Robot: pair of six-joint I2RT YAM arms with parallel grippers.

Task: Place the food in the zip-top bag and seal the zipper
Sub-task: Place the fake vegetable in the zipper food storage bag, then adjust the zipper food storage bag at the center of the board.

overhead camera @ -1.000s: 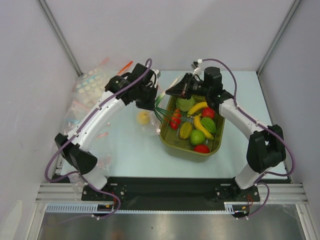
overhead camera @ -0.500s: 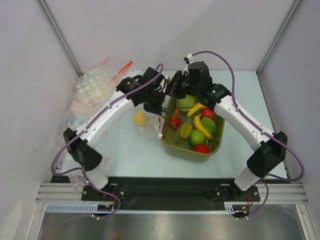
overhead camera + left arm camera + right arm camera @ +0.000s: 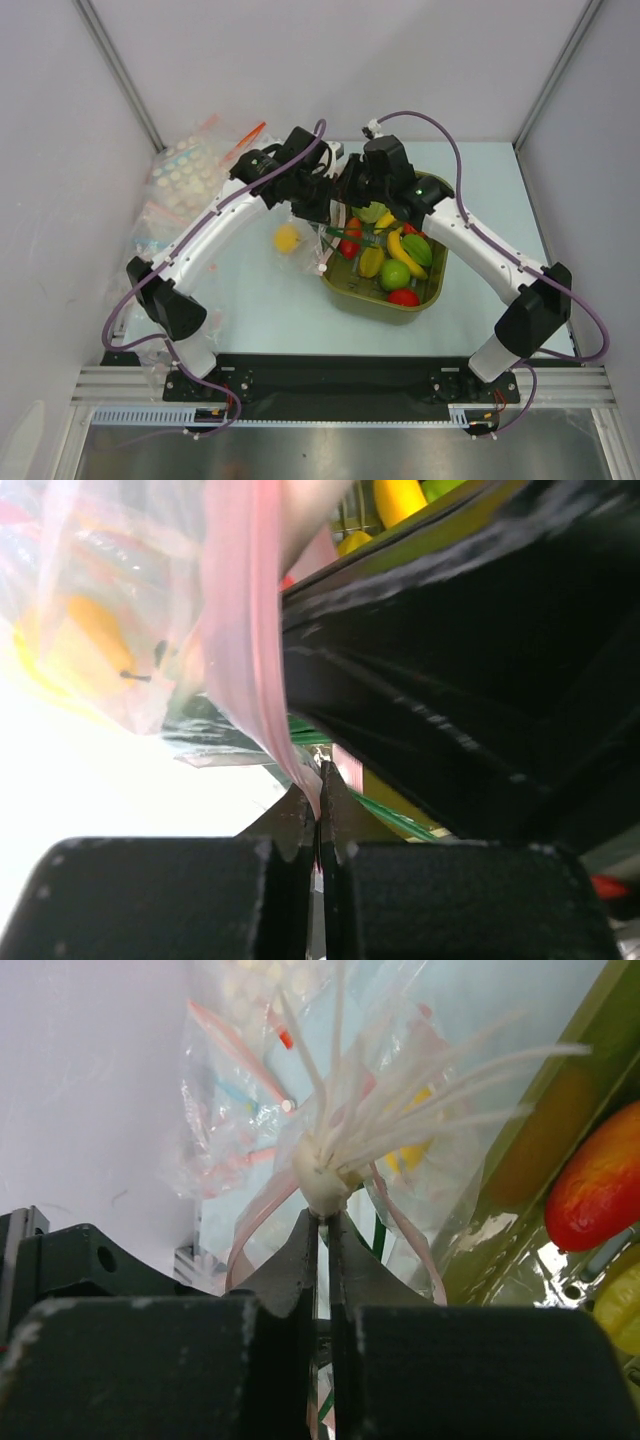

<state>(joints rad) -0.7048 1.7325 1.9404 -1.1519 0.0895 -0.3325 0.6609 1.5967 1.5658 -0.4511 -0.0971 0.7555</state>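
L tool clamped on pink zipper strip of clear bag, lemon inside. R tool pinched on toy onion, root end, by green tub.

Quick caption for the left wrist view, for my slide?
Left end effector pinching the pink zipper of the zip-top bag, yellow food inside.

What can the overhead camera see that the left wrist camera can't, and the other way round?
Only overhead: the left arm and right arm from base to wrist, and the dotted bags at the back left. Only the left wrist: the left gripper pinched shut on the pink zipper. Both: the clear zip-top bag with a yellow lemon inside, and the olive tub of toy food.
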